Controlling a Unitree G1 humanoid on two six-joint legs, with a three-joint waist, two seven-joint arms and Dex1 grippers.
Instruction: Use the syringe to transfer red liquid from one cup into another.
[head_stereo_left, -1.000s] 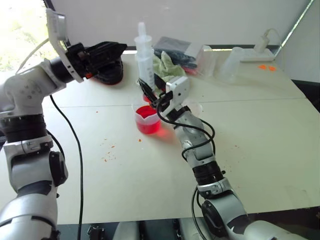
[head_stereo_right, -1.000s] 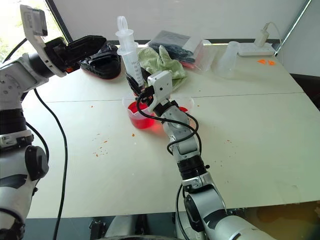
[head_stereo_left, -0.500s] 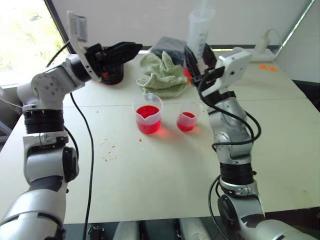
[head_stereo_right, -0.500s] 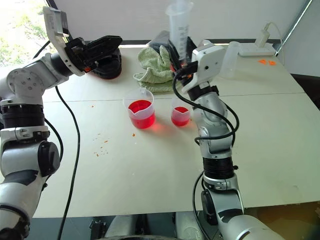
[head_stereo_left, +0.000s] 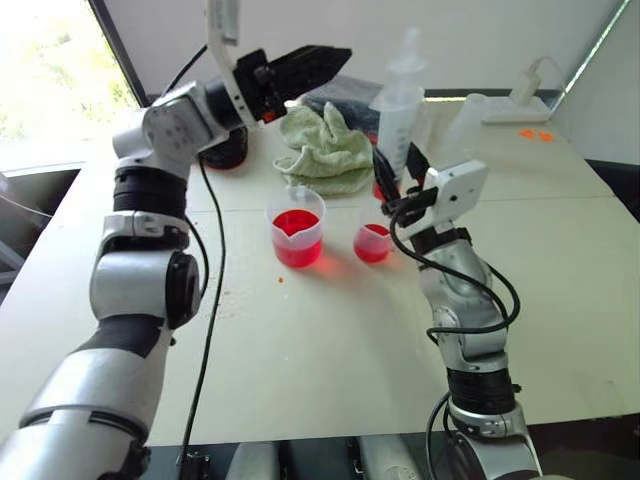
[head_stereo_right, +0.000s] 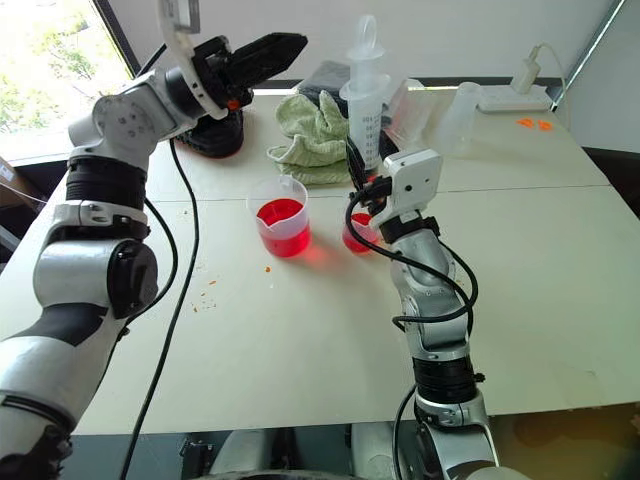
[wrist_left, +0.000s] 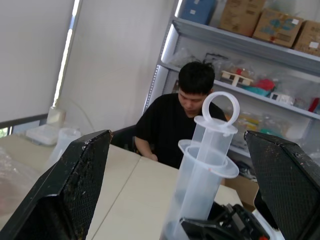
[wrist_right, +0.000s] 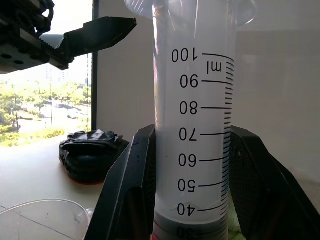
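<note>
I see a pale tabletop (head_stereo_right: 250, 340) with two clear cups side by side near its middle. I use the spouted beaker (head_stereo_right: 281, 217) as my landmark; it holds red liquid (head_stereo_right: 281, 214) filling its lower part. Just to its right stands the smaller plain cup (head_stereo_right: 360, 232), also with red liquid in the bottom.

My right tool (head_stereo_right: 362, 165) is clenched on the syringe (head_stereo_right: 366, 105), gripping the lower barrel between its two black fingers (wrist_right: 127, 190). The syringe stands nearly upright, above the small cup, to the right of the beaker and higher than it. In the right wrist view the printed scale runs up the barrel, and the dark plunger seal (wrist_right: 187, 226) sits just below the forty mark. The ring-shaped plunger handle (wrist_left: 220, 108) is at the top, with the plunger drawn partway out.

My left tool (head_stereo_left: 300, 68) is released, its jaws spread wide and holding nothing. It hangs in the air beyond the beaker and above it, pointing toward the syringe top. In the left wrist view the syringe top stands between the two spread fingers (wrist_left: 75, 185), not touched by either.

Behind the beaker lies a crumpled green cloth (head_stereo_right: 315, 135). Behind the beaker and to its left sits a black object (head_stereo_right: 210, 130). A person in a black shirt (wrist_left: 175, 125) sits past the right-hand edge of the tabletop.
</note>
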